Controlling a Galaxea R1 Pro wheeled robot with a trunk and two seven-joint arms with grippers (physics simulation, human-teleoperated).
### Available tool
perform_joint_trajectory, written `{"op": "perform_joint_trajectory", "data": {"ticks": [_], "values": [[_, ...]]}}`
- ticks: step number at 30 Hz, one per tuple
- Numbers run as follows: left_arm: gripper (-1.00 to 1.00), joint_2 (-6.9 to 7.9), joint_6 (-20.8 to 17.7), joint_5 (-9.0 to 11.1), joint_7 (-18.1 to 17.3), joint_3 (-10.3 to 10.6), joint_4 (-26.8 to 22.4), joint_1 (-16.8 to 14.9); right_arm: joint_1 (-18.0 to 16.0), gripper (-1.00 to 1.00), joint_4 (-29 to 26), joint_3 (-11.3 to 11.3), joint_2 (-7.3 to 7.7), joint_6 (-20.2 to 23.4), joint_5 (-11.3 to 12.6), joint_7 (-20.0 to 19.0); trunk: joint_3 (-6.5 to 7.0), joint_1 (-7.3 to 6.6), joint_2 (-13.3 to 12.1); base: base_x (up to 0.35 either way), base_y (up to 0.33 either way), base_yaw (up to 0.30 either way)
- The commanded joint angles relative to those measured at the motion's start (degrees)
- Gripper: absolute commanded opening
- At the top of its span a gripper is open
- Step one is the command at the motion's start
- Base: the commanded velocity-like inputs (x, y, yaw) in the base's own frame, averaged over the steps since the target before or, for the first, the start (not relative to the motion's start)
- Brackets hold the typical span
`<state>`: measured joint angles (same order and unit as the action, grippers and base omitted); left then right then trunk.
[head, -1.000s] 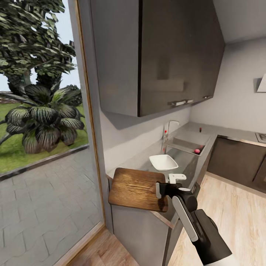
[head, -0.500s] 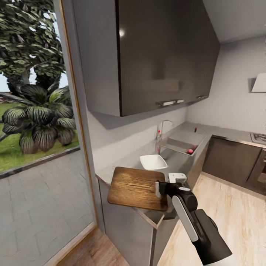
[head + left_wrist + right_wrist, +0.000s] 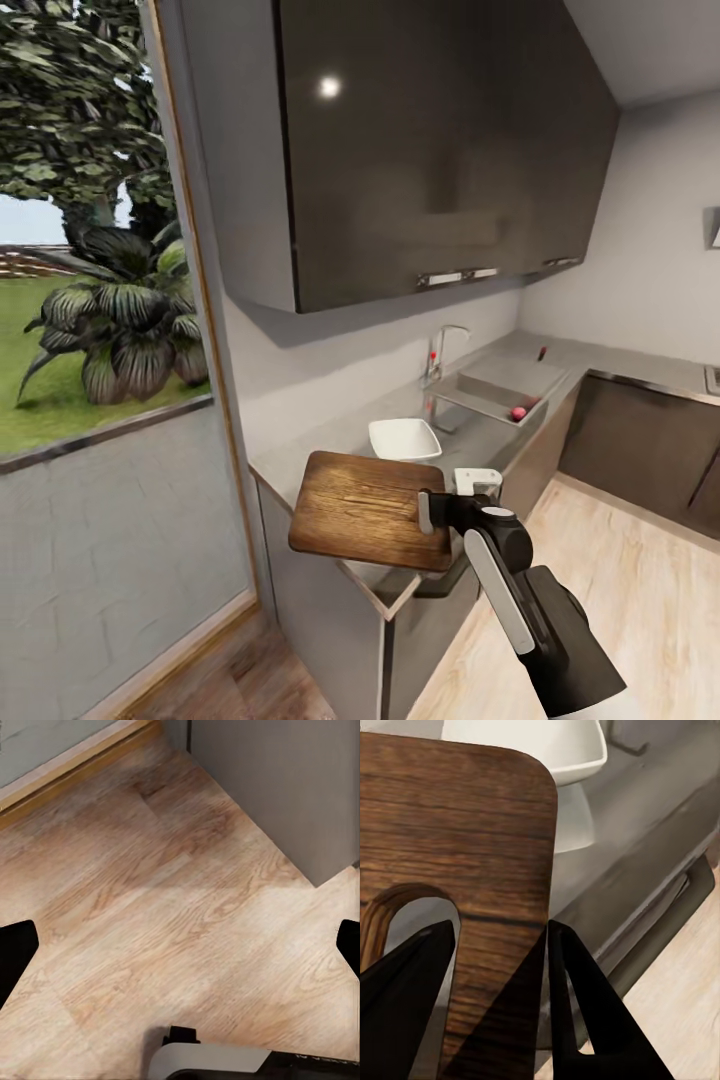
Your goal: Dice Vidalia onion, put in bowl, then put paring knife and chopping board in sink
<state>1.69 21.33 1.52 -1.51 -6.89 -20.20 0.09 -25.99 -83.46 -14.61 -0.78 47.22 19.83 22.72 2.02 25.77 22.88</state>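
My right gripper [image 3: 432, 512] is shut on the chopping board [image 3: 365, 508], a dark brown wooden board held flat above the near corner of the countertop. In the right wrist view the black fingers [image 3: 585, 1012] clamp the chopping board [image 3: 457, 832] beside its oval slot. The white square bowl [image 3: 404, 438] stands on the counter just past the board; the bowl [image 3: 540, 750] also shows beyond the board's edge. Farther on, the Vidalia onion [image 3: 518, 412] lies in the grey sink [image 3: 497, 385]. A tiny red thing [image 3: 541, 352] beyond the sink may be the paring knife. My left gripper [image 3: 180, 949] hangs open over the floor.
The chrome tap [image 3: 440, 350] rises behind the sink. Dark wall cabinets [image 3: 430, 150] hang over the counter. A glass wall [image 3: 100, 400] with a garden behind it runs along the left. Wooden floor [image 3: 620, 560] lies to the right, bounded by dark base cabinets [image 3: 640, 440].
The whole view has shifted, so the camera has moved; the counter, bowl and sink sit a little further left. The board stays held the same way in my right gripper.
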Motion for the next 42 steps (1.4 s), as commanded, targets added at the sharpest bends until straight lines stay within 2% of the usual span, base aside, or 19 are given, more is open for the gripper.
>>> {"op": "perform_joint_trajectory", "data": {"ticks": [1,27,42], "values": [[1.0,-0.02,0.1,0.2,-0.2,-0.1,0.0,0.0,0.0,-1.0,0.0,-0.1,0.01,0.1,0.6,0.6,-0.05,0.02,0.0,-0.035,-0.315,0.21],[1.0,-0.06,0.1,0.2,-0.2,-0.1,0.0,0.0,0.0,-1.0,-0.1,-0.2,-0.01,0.1,0.7,0.6,-1.02,0.02,0.0,-0.107,-0.312,0.24],[1.0,-0.1,0.1,0.2,-0.2,-0.1,0.0,0.0,0.0,-1.0,-0.1,-0.3,-0.01,0.1,0.7,0.6,-1.62,0.02,0.0,-0.011,-0.315,0.249]]}}
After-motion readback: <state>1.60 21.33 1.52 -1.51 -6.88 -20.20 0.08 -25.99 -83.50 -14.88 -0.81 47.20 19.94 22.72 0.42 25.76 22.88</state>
